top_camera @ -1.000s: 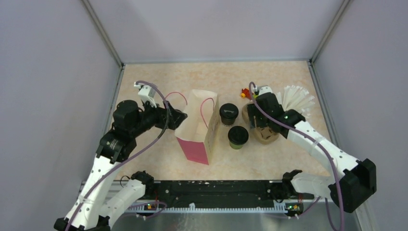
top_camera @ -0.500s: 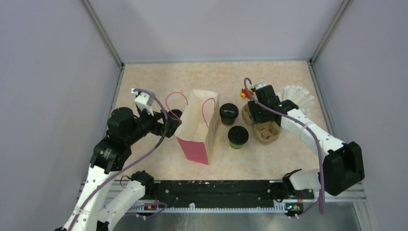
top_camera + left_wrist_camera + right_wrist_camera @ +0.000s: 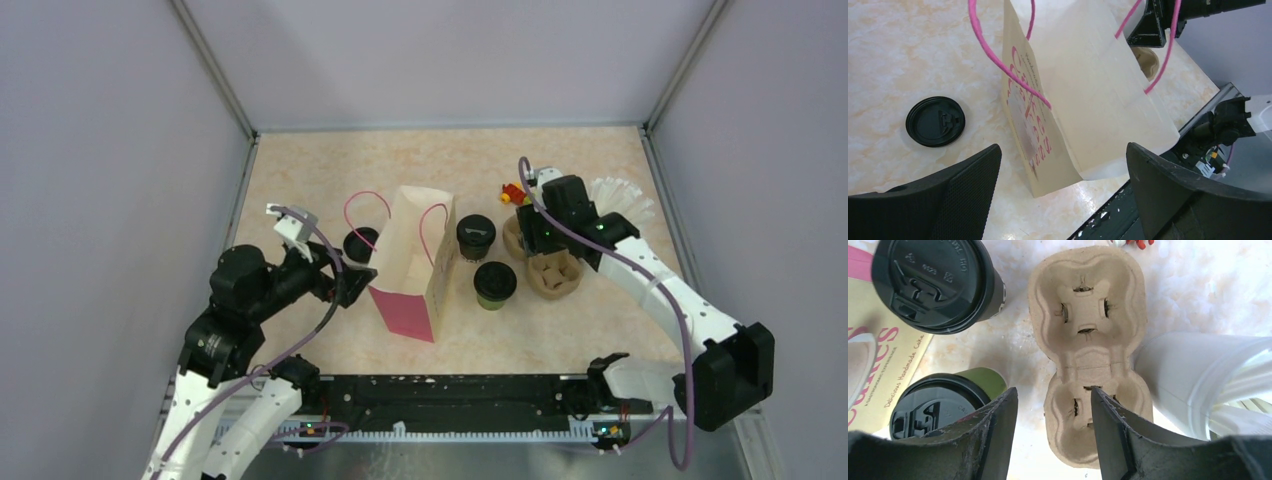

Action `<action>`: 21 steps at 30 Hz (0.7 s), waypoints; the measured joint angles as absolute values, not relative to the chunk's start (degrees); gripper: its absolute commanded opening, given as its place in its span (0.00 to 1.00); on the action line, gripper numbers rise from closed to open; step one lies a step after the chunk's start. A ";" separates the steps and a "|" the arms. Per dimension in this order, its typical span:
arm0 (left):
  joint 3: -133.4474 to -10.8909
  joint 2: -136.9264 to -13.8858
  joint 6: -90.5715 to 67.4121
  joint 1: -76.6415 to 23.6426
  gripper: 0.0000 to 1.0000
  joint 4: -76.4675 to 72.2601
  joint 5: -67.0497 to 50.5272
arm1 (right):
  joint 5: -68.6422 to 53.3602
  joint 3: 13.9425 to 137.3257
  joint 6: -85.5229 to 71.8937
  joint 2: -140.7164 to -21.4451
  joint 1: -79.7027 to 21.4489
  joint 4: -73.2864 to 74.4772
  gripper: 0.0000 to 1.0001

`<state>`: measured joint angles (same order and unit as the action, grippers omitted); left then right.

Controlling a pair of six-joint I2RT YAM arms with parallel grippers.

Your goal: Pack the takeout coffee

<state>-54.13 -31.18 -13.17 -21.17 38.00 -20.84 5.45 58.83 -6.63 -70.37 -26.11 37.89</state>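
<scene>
Left of the pink-handled paper bag (image 3: 410,265): left gripper (image 3: 1063,147) spread to its widest, empty, near a loose black lid (image 3: 935,121) flat on the table (image 3: 440,170). Just right of the bag, both lidded coffee cups upright on the table: far cup (image 3: 476,236), near cup (image 3: 495,284) (olive-sided in the right wrist view). Over the pulp cup carrier (image 3: 1088,340): right gripper (image 3: 1053,392) partly open, gripping nothing.

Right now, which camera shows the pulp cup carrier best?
Right wrist: the cup carrier sits centred, both wells visible. Top view shows it small; left wrist only a sliver behind the bag.
</scene>
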 measured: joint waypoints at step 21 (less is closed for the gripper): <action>-76.01 -40.58 -15.20 -21.28 0.99 45.76 -11.49 | 4.16 62.19 -5.56 -72.44 -26.09 38.41 0.60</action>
